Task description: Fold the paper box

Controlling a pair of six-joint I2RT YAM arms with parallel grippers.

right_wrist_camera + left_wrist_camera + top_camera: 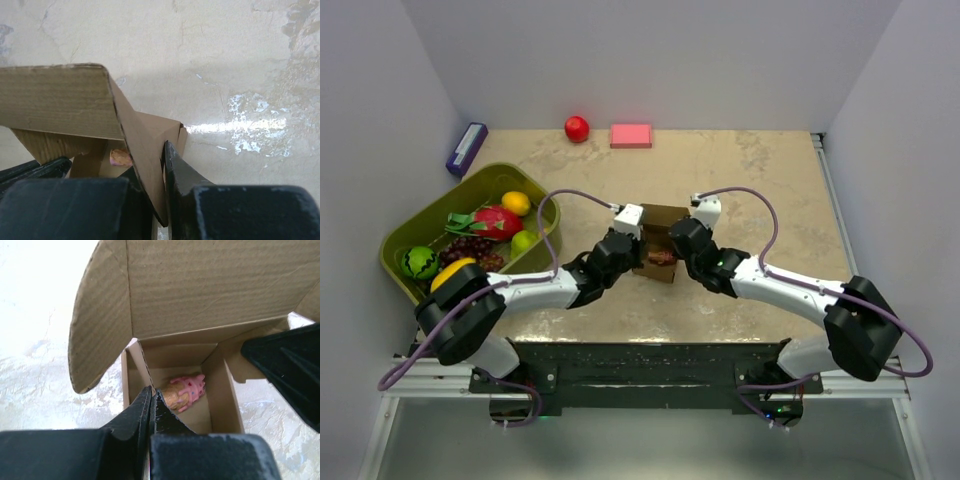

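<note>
The paper box (pixel 665 218), plain brown cardboard, stands open-topped near the middle of the beige marbled table (pixel 770 180), right between the two arms' wrists. In the left wrist view its large lid flap (pixel 210 285) is raised behind the opening and a rounded side flap (pixel 97 325) stands up at the left. Inside, on the floor of the carton, lies a pink-and-orange toy (pixel 184 391). The left gripper (pixel 151 391) meets the box at its left side, with its two fingers pressed together. Whether any cardboard is caught between them cannot be told. The right gripper (pixel 150 160) is at the box's opposite side. Its fingers are set narrowly with a slanted cardboard flap (pixel 145 150) running down between them, and whether they actually pinch that flap cannot be told. One of its black fingers also shows at the right edge of the left wrist view, just beside the box's right wall. Farther out, an olive-green bin (pixel 395 250) sits at the table's left side holding toy fruit. A purple box (pixel 466 148) lies beyond the bin by the left wall. A red apple (pixel 577 128) and a pink block (pixel 631 135) rest near each other at the far edge, well apart from the carton.
</note>
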